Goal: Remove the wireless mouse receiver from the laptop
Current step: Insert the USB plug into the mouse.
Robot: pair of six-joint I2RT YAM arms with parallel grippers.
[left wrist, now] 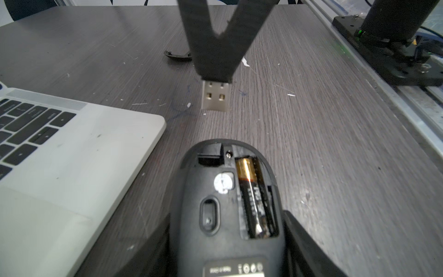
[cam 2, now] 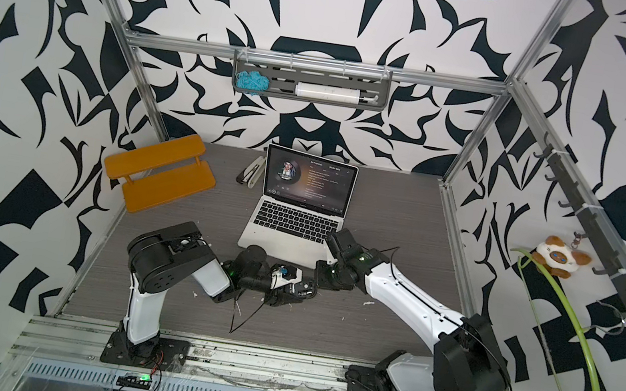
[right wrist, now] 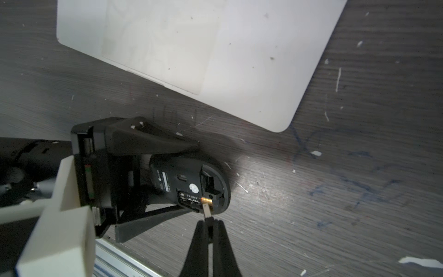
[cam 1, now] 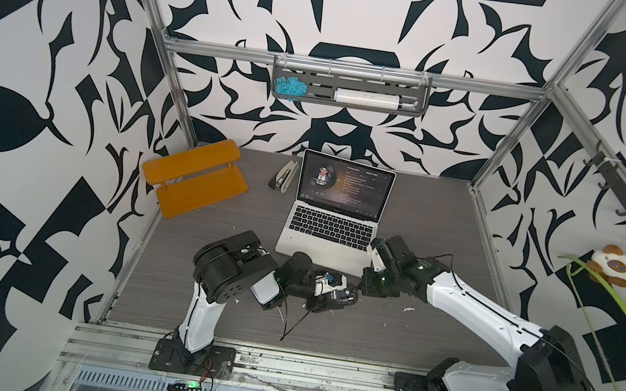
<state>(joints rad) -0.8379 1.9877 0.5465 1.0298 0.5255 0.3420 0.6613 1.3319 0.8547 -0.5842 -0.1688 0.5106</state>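
Left wrist view: the wireless mouse receiver (left wrist: 215,96) hangs clear of the laptop (left wrist: 72,167), just off its near corner, unplugged. The right tool (left wrist: 215,72) is pinched shut on its black cap, so only the bare metal plug shows. Judged tiny, very light and rigid. The smooth metal shell looks slippery, so the cap is the place to hold, though so short a pinch may let it pivot. The left tool (left wrist: 226,215) lies against both flanks of the upturned mouse (left wrist: 191,187), battery bay open, and appears to grip it. Right wrist view: the plug tip sits at the mouse's bay end, in front of the laptop's front edge; touching or apart cannot be told. The cap is hidden between the fingers, and the laptop's ports are out of frame. Both top views: the arms meet just in front of the laptop, over the surface (cam 1: 387,334). The receiver is too small to make out there.
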